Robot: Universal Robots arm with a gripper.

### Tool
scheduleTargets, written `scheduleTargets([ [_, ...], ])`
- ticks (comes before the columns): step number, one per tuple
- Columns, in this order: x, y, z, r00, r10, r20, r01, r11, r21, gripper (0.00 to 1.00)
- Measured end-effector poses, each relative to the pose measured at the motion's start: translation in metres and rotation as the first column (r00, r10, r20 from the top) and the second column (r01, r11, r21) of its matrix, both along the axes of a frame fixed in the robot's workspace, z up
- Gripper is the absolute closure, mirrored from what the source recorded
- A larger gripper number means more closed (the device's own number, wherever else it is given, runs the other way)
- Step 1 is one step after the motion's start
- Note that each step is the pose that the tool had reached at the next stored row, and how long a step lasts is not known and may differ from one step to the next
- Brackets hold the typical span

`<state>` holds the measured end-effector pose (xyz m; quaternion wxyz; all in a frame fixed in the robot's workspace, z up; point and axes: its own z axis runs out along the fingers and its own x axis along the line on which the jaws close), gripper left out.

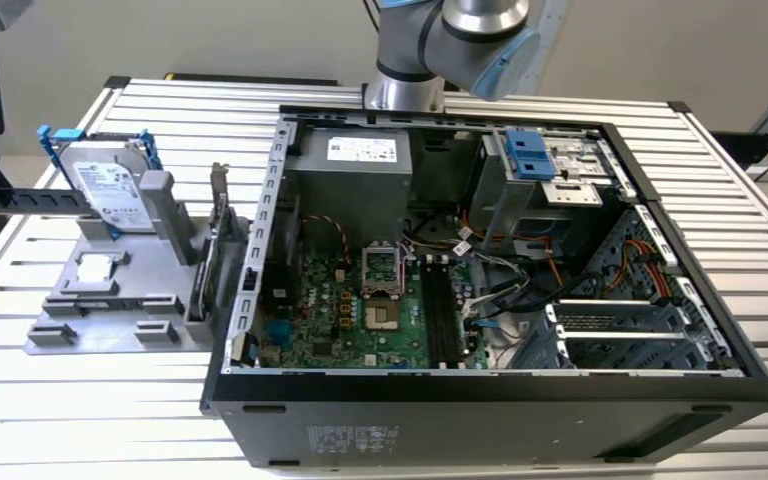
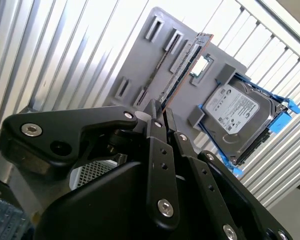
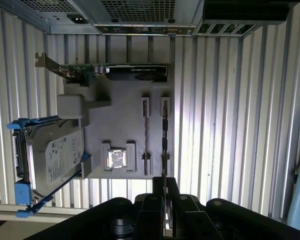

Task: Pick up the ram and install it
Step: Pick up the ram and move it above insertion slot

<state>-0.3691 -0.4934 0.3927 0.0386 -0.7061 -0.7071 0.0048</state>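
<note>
Ram (image 2: 187, 65) was clenched between the fingers of the claw (image 2: 157, 111), held well above the grey fixture (image 3: 125, 120) on the slatted surface (image 3: 215, 125). It seemed gripped by its flat faces, leaving a long edge free for seating. Hard drive (image 2: 235, 110) and upright card (image 3: 135, 71) sat on the fixture. Inside the open case (image 1: 491, 420), loose cables (image 1: 498, 295) crowded the memory slots (image 1: 440, 315).

On the slatted metal table (image 1: 91, 400), a grey holder plate (image 1: 97, 312) is laid at the exterior view's left, with an open computer case (image 1: 491, 425) set just beside it.
</note>
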Motion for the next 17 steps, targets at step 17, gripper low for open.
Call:
scheduleTargets([
  [17,0.0029,0.0,0.0043,1.0,0.0,-0.0001,0.0,1.0,0.0005,1.0],
])
